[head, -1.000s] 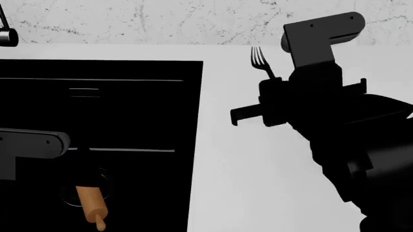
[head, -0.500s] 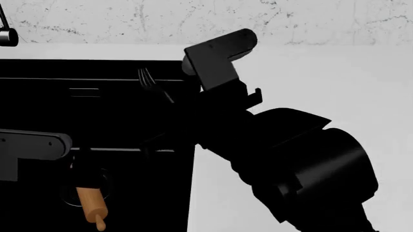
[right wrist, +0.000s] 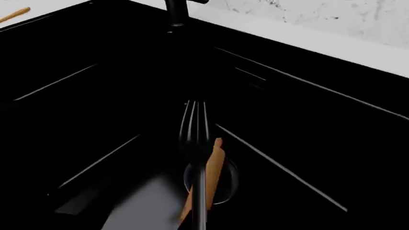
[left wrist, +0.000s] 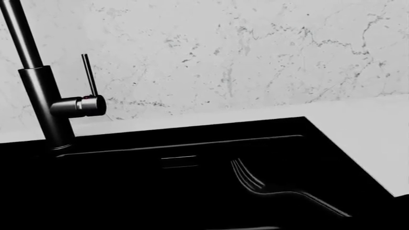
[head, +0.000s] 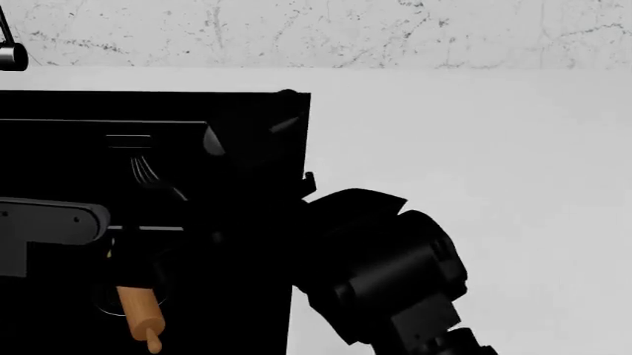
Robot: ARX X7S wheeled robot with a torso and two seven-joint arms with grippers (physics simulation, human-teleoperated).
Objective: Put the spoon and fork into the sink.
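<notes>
The fork (head: 148, 173) hangs over the black sink (head: 59, 148), pale tines pointing toward the back wall. My right gripper (right wrist: 199, 223) is shut on its dark handle, and the arm reaches in from the counter side. The right wrist view shows the fork tines (right wrist: 195, 120) above a basin of the sink (right wrist: 319, 120). In the left wrist view the fork (left wrist: 255, 184) floats inside the sink (left wrist: 191, 143). The spoon (right wrist: 14, 14) lies on the counter beyond the sink's far corner. My left arm's grey link (head: 49, 222) sits over the sink; its jaws are lost in the black.
A tan rolling pin (head: 138, 310) lies in the near basin by a chrome drain (right wrist: 227, 184), directly under the fork. A black faucet (left wrist: 38, 96) stands at the sink's back edge. White counter (head: 464, 163) stretches to the right, with a marble wall behind.
My right arm swung left with the fork, from above the counter to over the sink, and lowered it toward the basin. The left arm and rolling pin have not moved.
</notes>
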